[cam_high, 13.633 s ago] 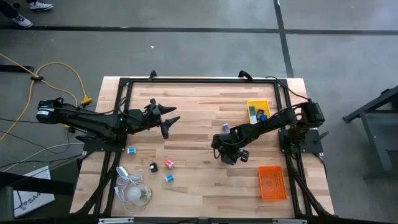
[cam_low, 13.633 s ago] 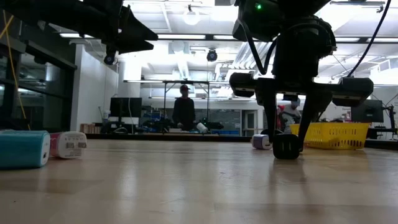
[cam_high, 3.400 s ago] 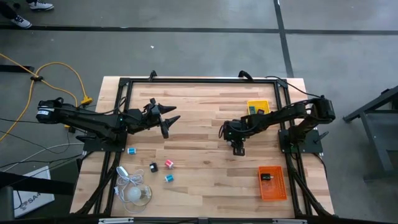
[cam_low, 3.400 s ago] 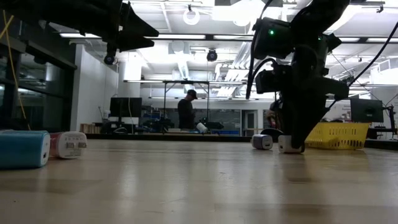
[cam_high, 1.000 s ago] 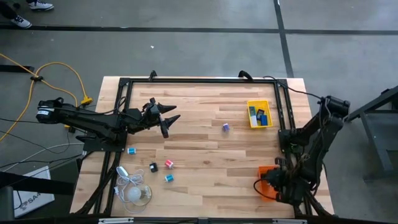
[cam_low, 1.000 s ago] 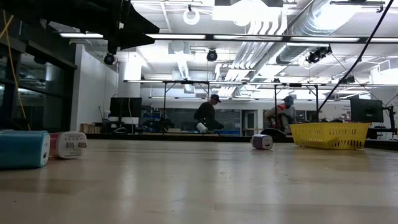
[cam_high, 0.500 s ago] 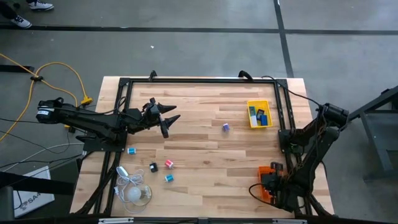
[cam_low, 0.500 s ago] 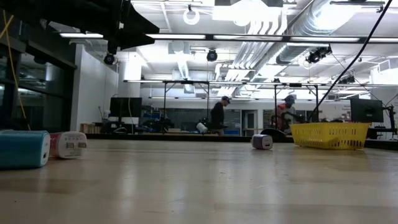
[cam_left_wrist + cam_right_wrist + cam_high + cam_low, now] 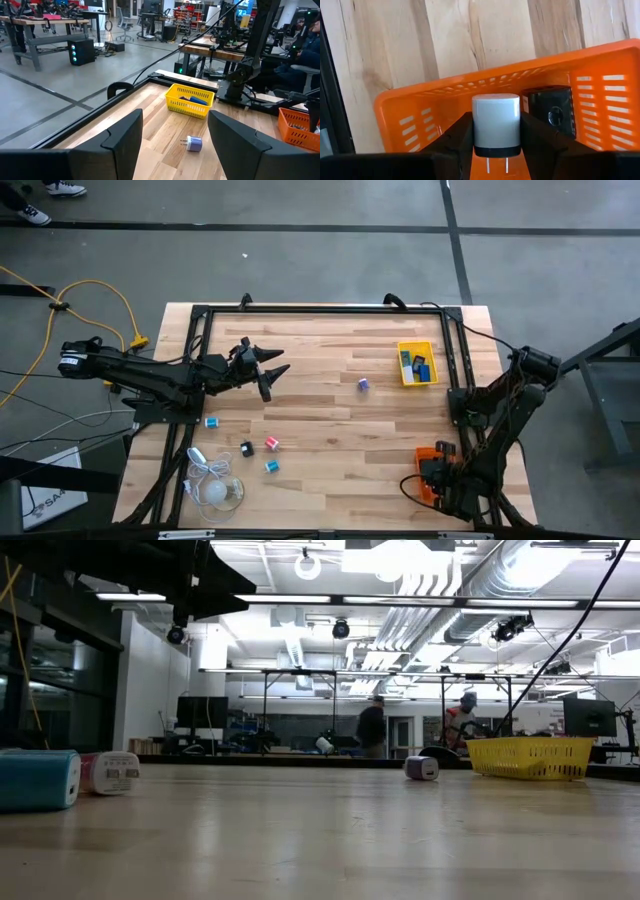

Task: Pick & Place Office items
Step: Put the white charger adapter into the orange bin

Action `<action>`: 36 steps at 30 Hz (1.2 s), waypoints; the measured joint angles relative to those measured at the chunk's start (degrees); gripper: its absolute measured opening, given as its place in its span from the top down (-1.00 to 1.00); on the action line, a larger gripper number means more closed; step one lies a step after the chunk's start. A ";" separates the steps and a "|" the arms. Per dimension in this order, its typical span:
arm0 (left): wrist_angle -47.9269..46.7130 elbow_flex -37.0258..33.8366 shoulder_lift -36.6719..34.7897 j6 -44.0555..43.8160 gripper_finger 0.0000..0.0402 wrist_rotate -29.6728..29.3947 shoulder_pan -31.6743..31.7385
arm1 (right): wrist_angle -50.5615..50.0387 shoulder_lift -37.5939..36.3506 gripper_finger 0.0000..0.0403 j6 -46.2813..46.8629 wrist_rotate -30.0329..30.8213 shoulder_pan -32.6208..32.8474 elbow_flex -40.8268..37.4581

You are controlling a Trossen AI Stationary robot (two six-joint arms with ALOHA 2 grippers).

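Two dark jointed arms, black cable on right arm (image 9: pixel 500 430) (loops by its base), matte black pincer fingers (image 9: pixel 125 137).

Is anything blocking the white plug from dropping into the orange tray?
Nothing visible. The right gripper holds the white plug over the orange tray; a black plug lies beside it, not underneath.

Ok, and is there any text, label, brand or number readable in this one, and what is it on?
"SA...": large dark letters on the white board on the floor by the table's left corner; the rest cannot be read.
Label on the pink-red charger, low view: print too small to read.
White charger, right wrist view: no print showing.
Signs in the room behind: too small to read.
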 joint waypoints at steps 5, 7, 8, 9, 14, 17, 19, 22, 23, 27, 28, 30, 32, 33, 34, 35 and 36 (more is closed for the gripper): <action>0.00 0.00 0.00 0.01 -0.09 0.00 -0.01 | -0.02 0.96 0.39 0.02 -0.25 -0.04 0.00; 0.00 0.00 0.00 0.00 -0.09 0.00 -0.01 | -0.03 1.90 0.39 0.03 -1.09 -0.04 -0.03; -0.02 0.00 0.00 0.01 -0.09 0.00 -0.01 | -0.04 2.20 0.38 0.08 -1.31 -0.04 -0.04; 0.00 0.00 0.00 0.00 -0.09 0.00 -0.01 | 0.02 2.37 0.38 0.16 -1.30 -0.04 -0.04; 0.00 0.00 0.00 0.00 -0.09 0.00 0.01 | 0.21 2.45 0.38 0.26 -1.22 -0.04 -0.04; -0.01 0.00 0.00 0.01 -0.09 0.00 0.00 | 0.27 2.45 0.33 0.26 -1.11 -0.04 -0.04; 0.00 0.00 0.00 0.00 -0.09 0.00 -0.01 | 0.29 2.45 0.30 0.26 -1.11 -0.04 -0.04; -0.01 0.00 0.00 0.01 -0.09 0.00 0.00 | 0.30 2.45 0.27 0.26 -1.10 -0.04 -0.04; 0.00 -0.01 0.00 0.01 -0.09 0.00 -0.01 | 0.31 2.45 0.27 0.26 -1.09 -0.04 -0.04; 0.00 0.00 0.00 0.00 -0.09 0.00 -0.01 | 0.69 2.45 0.29 0.26 -1.15 -0.04 -0.04; 0.00 0.00 0.00 0.00 -0.09 0.00 -0.01 | 0.91 2.45 0.29 0.26 -1.19 -0.04 -0.04; -0.01 0.00 0.00 0.00 -0.09 0.00 0.00 | 1.39 2.45 0.29 0.24 -1.21 -0.04 -0.04; 0.00 0.00 0.00 0.00 -0.09 0.00 -0.01 | 1.61 2.45 0.27 -0.02 -1.25 -0.02 -0.04; -0.01 0.00 0.00 0.01 -0.09 0.00 -0.01 | 1.67 2.45 0.25 -0.02 -1.25 -0.02 -0.04; 0.00 0.00 -0.01 0.01 -0.09 0.00 -0.01 | 1.75 2.45 0.24 -0.04 -1.24 -0.04 -0.04; 0.00 0.00 -0.02 0.01 -0.09 0.00 -0.01 | 1.76 2.45 0.22 -0.04 -1.19 -0.03 -0.04; 0.00 0.00 -0.01 0.01 -0.09 0.00 -0.01 | 1.76 2.45 0.21 -0.06 -1.12 -0.02 -0.04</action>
